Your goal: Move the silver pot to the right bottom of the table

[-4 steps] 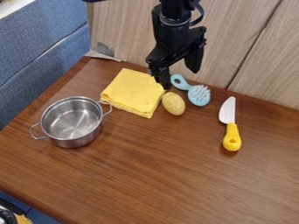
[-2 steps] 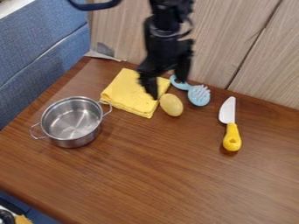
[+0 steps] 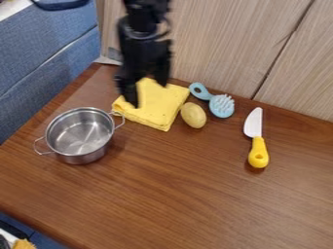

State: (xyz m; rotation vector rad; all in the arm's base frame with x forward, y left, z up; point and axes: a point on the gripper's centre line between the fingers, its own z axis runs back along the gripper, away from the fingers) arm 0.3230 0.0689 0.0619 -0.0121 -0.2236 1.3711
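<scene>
My black gripper (image 3: 146,92) hangs over the yellow cloth near the back of the table, up and to the right of the pot, with its two fingers apart and nothing between them. The silver pot (image 3: 79,135) stands upright on the left part of the wooden table (image 3: 175,194), its two wire handles pointing lower left and upper right. Its inside shows bare metal. The gripper and the pot are apart.
A folded yellow cloth (image 3: 153,108) lies right of the pot, with a yellow potato-like object (image 3: 193,115) beside it. Behind are a light blue brush (image 3: 222,106) and a wooden wall (image 3: 228,44). A yellow-handled knife (image 3: 258,152) lies at the right.
The gripper has moved left from above the potato-like object and brush to over the cloth, closer to the pot. The potato-like object rocked slightly; the pot has stayed put.
</scene>
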